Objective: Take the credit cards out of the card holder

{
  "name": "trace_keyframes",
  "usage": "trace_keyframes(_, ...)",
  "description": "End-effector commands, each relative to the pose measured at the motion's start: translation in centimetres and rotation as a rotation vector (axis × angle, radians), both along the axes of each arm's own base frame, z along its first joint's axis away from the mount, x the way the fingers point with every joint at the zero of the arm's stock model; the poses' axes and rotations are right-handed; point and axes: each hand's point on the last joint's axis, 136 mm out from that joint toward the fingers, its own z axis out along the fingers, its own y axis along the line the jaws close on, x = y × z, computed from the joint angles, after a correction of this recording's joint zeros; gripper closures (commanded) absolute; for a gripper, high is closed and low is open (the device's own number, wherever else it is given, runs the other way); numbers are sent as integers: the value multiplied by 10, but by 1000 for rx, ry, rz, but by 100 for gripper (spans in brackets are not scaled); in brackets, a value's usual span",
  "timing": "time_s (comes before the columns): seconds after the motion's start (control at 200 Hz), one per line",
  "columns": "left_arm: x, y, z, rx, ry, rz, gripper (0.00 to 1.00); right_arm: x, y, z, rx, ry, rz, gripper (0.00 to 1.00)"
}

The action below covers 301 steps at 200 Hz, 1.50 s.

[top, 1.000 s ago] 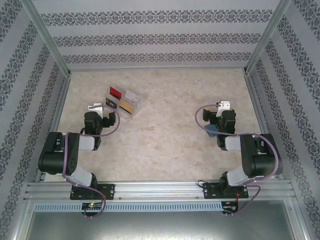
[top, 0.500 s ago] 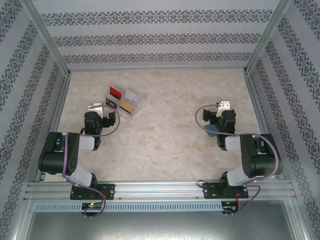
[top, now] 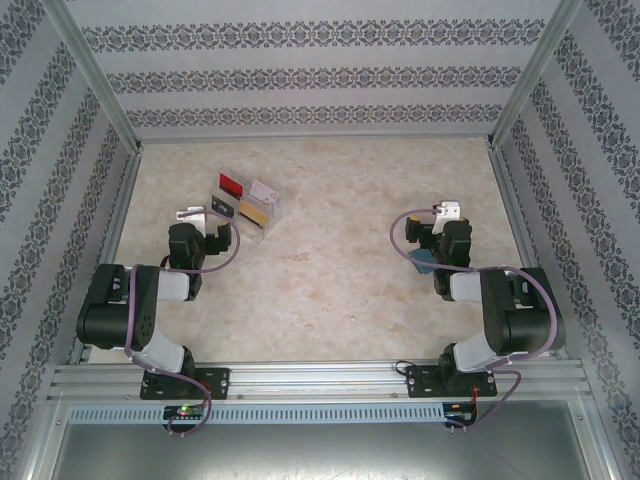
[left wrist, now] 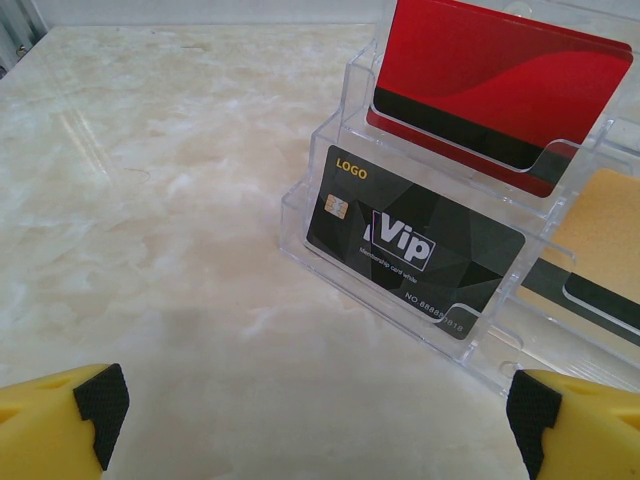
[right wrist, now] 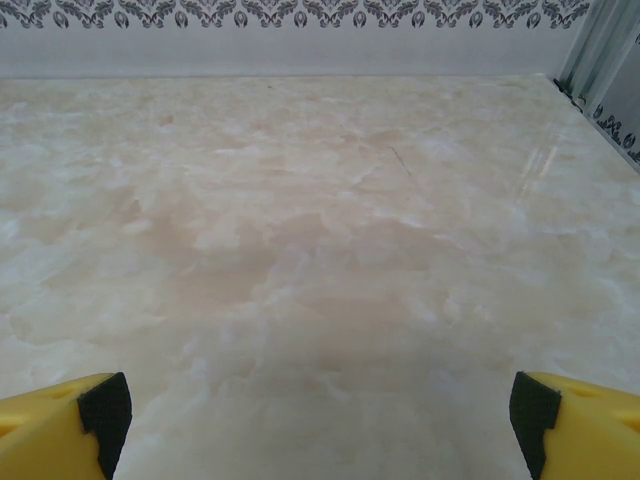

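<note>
Pale marble-look table (top: 340, 280), patterned wallpaper walls (top: 320, 80) on three sides. Clear tiered tray (left wrist: 478, 345) stands on the far left part of the table with the credit cards (top: 254, 211) upright in its slots: red card (left wrist: 500, 70) in the rear tier, dark Vip card (left wrist: 410, 245) in the front tier, orange-yellow card (left wrist: 600, 230) in the slot to its right, white card (top: 264, 190) rear right. Left gripper (left wrist: 315, 415) is spread wide with nothing between its fingers, low over the table. The tray is just ahead of it and a bit to the right; the dark Vip card is the nearest one, apart from the fingertips, no contact. Right gripper (right wrist: 318, 415) is also spread wide and holds nothing, with bare marble ahead up to the back wall. Other item (top: 421, 263): a small blue-teal patch on the table, mostly hidden under the right arm (top: 500, 310), lying behind the right fingers on the base side and not between them. Can't tell whether it is folded or laid flat. It is well apart from the tray
</note>
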Motion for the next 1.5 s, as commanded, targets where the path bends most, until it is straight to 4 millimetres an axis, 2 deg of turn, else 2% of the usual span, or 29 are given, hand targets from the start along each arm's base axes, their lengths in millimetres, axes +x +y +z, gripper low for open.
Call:
trace_keyframes(0.0,1,9,18,9,-33,64,1,0,2,24,0,-62,8,2)
trace_keyframes(0.17,-9,16,47,24,-7,101,1,-14,-7,55,-15,-74,-65,2)
trace_keyframes(0.285,-17,20,61,-11,-9,141,1,-22,-16,70,91,-40,-166,2)
trace_keyframes(0.39,-24,19,69,-83,31,177,1,-32,-19,74,206,42,-233,2)
trace_keyframes(0.565,-34,14,79,-229,158,235,1,-54,-2,74,373,286,-244,2)
trace_keyframes(0.694,-34,4,91,-300,147,202,1,-70,7,57,412,465,-256,2)
trace_keyframes(0.839,-30,-12,102,-368,157,136,1,-77,8,21,436,590,-289,2)
trace_keyframes(0.974,-26,-27,106,-411,168,61,1,-77,7,-5,465,682,-322,5)
trace_keyframes(1.179,-23,-43,107,-458,170,-22,0,-69,3,-32,427,771,-350,13)
trace_keyframes(1.294,-22,-46,106,-470,179,-36,0,-67,4,-46,371,831,-359,15)
trace_keyframes(1.394,-21,-48,108,-483,185,-35,0,-65,14,-54,345,872,-333,14)
trace_keyframes(1.499,-20,-46,110,-498,195,-7,0,-62,38,-61,345,911,-256,14)
